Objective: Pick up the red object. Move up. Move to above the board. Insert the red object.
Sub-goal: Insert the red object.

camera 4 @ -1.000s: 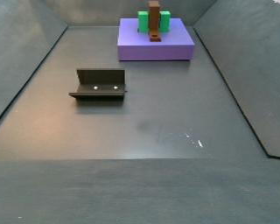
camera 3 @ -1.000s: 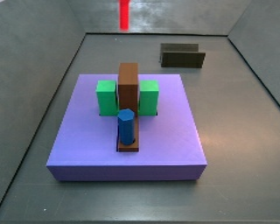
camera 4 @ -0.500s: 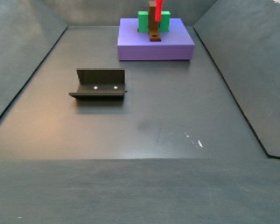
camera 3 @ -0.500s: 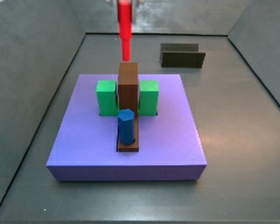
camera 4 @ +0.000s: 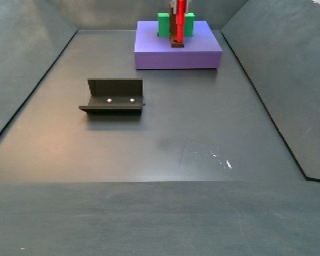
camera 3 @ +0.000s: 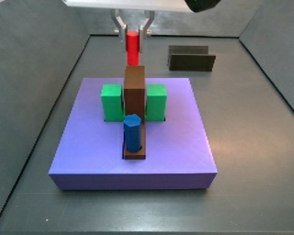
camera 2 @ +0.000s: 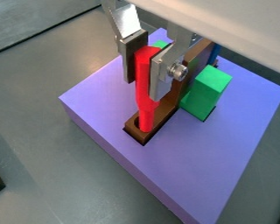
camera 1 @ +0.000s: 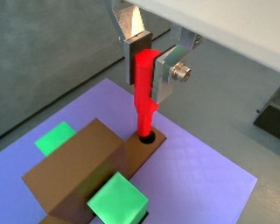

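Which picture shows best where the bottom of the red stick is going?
A wrist view: the red object, held in the gripper, has its tip at a hole in the board. In a side view the board hides the tip; the far side view shows it tiny.

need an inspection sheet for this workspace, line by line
surface: grey floor, bare in the middle, faint marks.
job's things: red object upright in the gripper, lower tip at a hole in the end of the board; the board lies on the purple platform between two green blocks.
clutter: blue peg stands at the board's other end.
grippers: gripper above the board, fingers clamped on the red object.
cables: nothing seen.
surroundings: fixture stands on the floor apart from the platform; grey walls around.
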